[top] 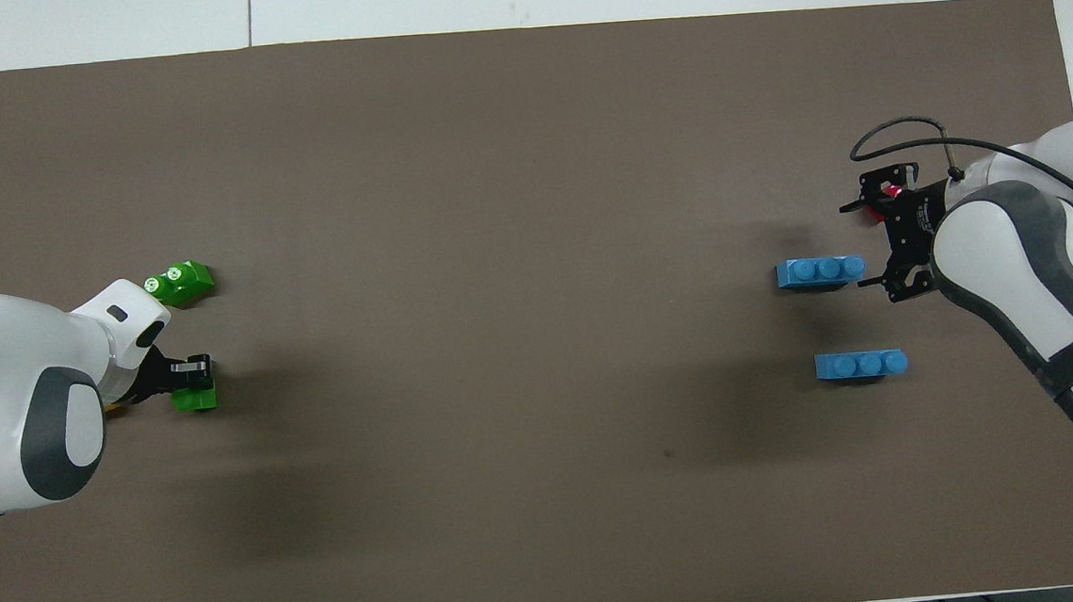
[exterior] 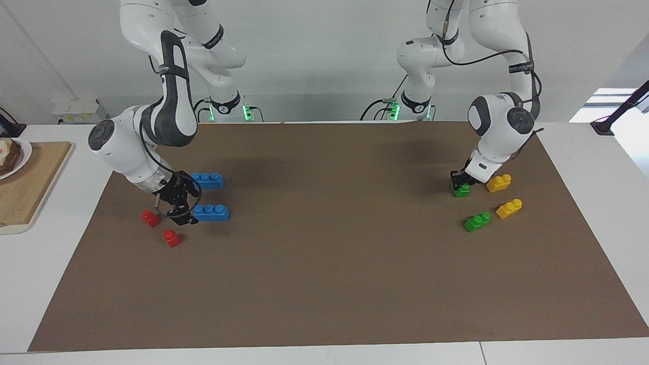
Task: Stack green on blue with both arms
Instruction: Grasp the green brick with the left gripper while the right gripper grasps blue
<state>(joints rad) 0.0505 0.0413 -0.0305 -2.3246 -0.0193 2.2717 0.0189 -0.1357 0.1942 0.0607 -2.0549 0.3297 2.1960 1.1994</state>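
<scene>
My left gripper (exterior: 460, 180) (top: 192, 378) is down on the mat at the left arm's end, shut on a green brick (exterior: 462, 190) (top: 194, 399) that rests there. A second green brick (exterior: 477, 221) (top: 178, 283) lies farther from the robots. At the right arm's end lie two blue bricks, one nearer (exterior: 208, 180) (top: 860, 365) and one farther (exterior: 211, 213) (top: 821, 272). My right gripper (exterior: 178, 204) (top: 870, 245) is open and low, beside the farther blue brick's outer end, holding nothing.
Two red bricks (exterior: 150, 218) (exterior: 172, 238) lie just outside the right gripper. Two yellow bricks (exterior: 499, 183) (exterior: 509, 208) sit beside the green ones. A wooden board (exterior: 23, 187) with a plate is off the brown mat (exterior: 324, 284) at the right arm's end.
</scene>
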